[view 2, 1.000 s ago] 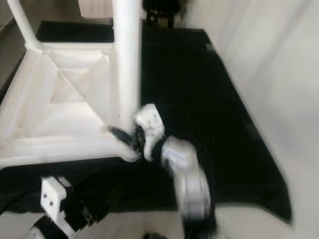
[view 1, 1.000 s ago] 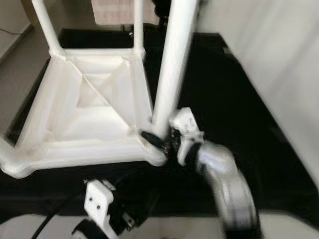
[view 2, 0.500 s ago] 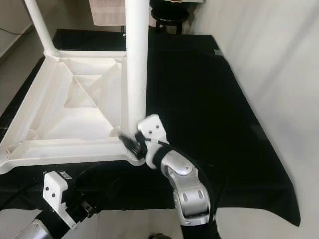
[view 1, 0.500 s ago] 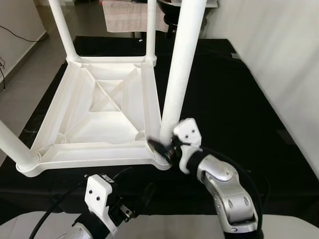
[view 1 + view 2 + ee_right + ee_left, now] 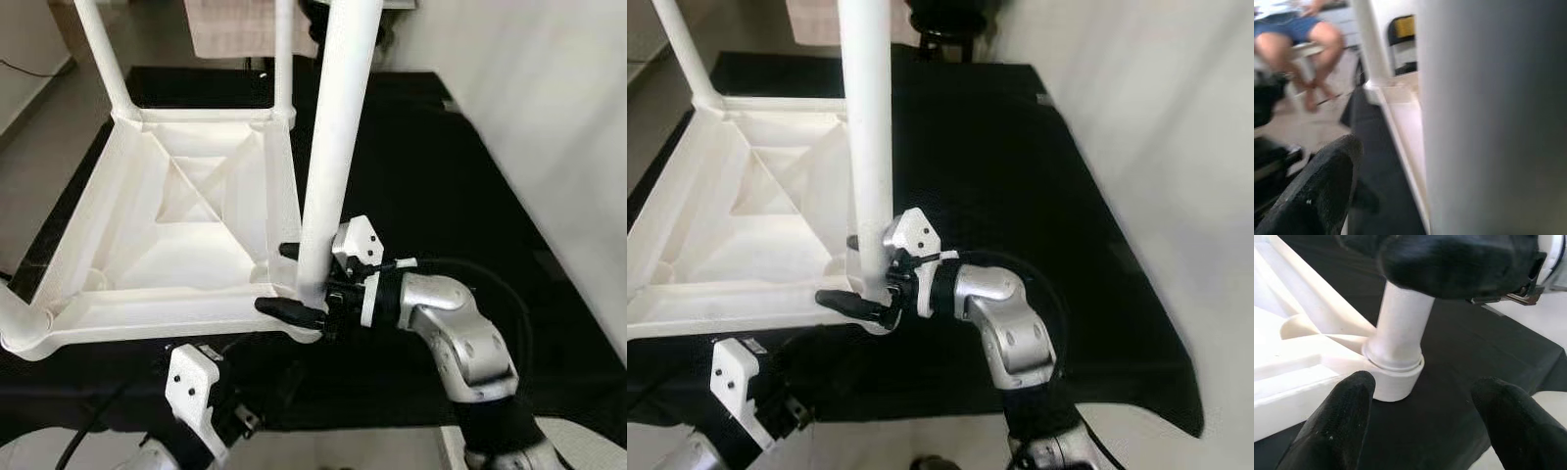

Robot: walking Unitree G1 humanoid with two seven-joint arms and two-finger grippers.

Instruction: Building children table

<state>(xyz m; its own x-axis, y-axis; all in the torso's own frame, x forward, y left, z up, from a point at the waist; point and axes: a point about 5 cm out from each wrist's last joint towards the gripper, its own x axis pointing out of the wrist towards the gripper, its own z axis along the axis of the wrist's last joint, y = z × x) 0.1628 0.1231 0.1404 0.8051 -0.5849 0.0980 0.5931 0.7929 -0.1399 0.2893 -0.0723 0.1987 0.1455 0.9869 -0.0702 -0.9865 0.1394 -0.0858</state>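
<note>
Since the earlier frame the right gripper [image 5: 294, 281] has been spread astride the upright table leg [image 5: 328, 147], farther away than the left gripper [image 5: 1420, 426], also held apart.

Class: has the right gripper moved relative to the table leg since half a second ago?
Yes. The right gripper now straddles the leg, one finger on either side near the socket; earlier its fingers sat bunched at the leg's near side.

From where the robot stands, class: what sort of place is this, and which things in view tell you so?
Probably a room in a home, used as an assembly spot: a white plastic table lies upside down on a black mat over a pale floor, and a seated person's legs show nearby.
</note>
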